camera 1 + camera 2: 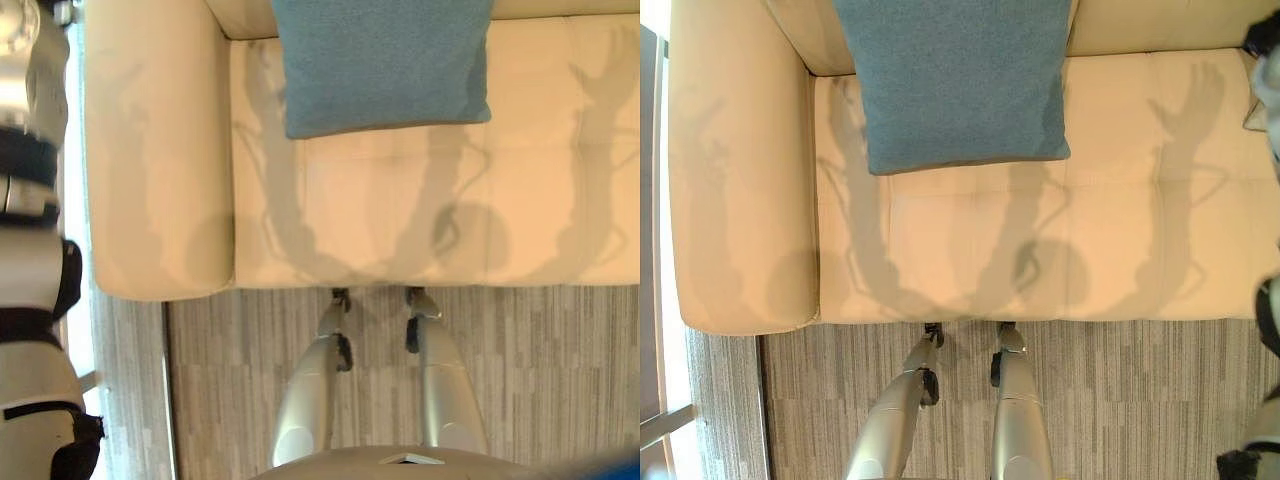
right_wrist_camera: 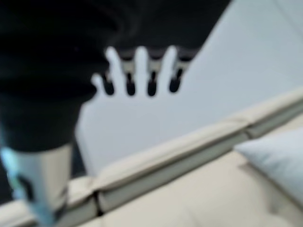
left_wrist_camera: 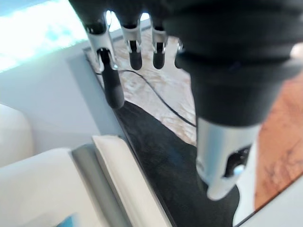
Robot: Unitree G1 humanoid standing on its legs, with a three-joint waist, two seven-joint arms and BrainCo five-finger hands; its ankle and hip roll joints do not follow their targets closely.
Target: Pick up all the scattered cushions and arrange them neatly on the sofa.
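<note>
Leaning on the sofa [image 1: 400,220], blue cushion [image 1: 385,65] top cropped.

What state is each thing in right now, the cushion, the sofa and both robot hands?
Blue cushion: lying on the sofa seat, its top edge against the backrest, untouched.
Sofa: rest of the seat in view bare but for a pale cushion's corner at the right edge.
Left robot hand: open, fingers straight, holding nothing.
Right robot hand: open, fingers straight, holding nothing.
</note>
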